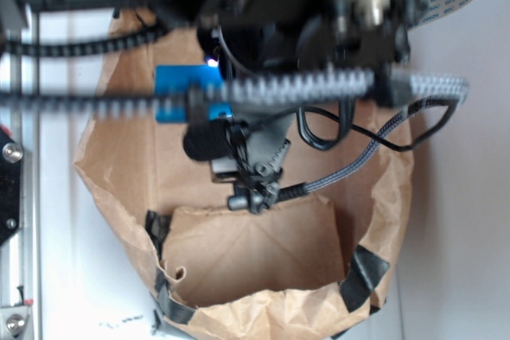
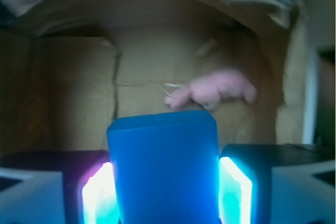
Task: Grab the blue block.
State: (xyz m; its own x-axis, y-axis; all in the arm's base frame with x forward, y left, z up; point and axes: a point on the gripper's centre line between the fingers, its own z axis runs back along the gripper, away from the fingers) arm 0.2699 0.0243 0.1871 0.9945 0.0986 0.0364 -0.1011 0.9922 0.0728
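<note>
Nearest in the wrist view, the gripper (image 2: 165, 192) has its jaws closed against both sides of the blue block (image 2: 164, 169), which stands upright at bottom centre. Beyond it, right of centre, a pink plush toy (image 2: 218, 90) lies on the brown paper bag (image 2: 68, 87).
</note>
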